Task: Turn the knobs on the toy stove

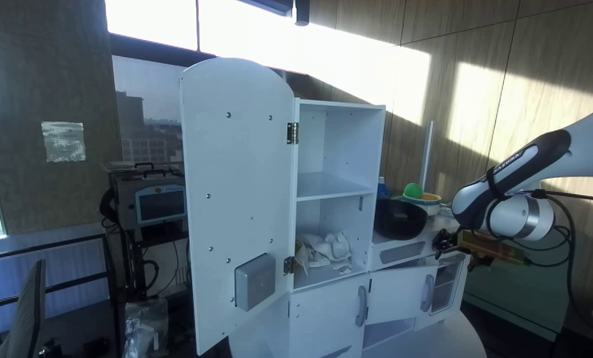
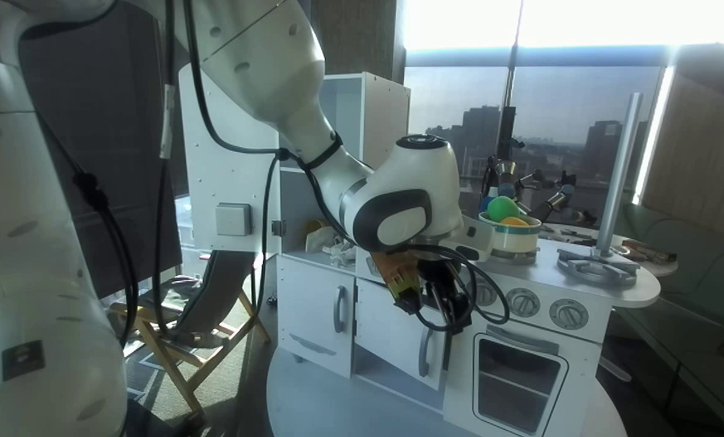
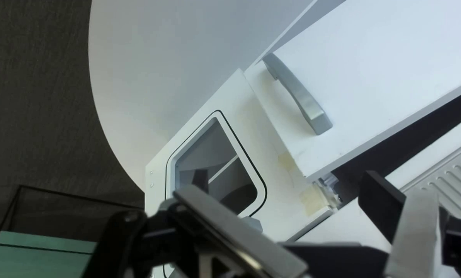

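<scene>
End effector [image 2: 443, 300] L of stove knobs [image 2: 524, 302] in ext. view

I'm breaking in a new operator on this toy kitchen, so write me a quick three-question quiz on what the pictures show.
1. Multiple choice: In both exterior views, what colour is the highest round item in the pot?
a) red
b) green
c) purple

2. True or false: In the wrist view, the gripper stands open.

3. Fill in: In an exterior view, the row of stove knobs runs along the panel just above the ... (two words).

Key:
1. b
2. True
3. oven door
</scene>
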`<state>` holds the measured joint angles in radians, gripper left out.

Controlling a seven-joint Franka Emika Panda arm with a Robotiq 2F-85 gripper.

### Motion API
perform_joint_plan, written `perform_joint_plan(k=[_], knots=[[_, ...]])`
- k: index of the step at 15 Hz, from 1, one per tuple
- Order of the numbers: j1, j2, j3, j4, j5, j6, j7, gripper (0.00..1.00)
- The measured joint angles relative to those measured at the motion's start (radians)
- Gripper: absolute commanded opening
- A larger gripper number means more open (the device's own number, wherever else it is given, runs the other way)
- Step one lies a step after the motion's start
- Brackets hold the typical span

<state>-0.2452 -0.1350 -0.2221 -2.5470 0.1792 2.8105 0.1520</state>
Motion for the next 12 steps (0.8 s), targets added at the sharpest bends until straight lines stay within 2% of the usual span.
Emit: perform_joint_plan(k=[4,8,12], knots=[[0.002,0.000,0.001,0.001,0.005,-0.001,0.004,1.00],[0.010,-0.006,-0.006,0.041,0.141,-0.015,0.007,1.00],[-0.007,-0.005,-0.042,0.087,0.175,-0.060,0.060,1.00]])
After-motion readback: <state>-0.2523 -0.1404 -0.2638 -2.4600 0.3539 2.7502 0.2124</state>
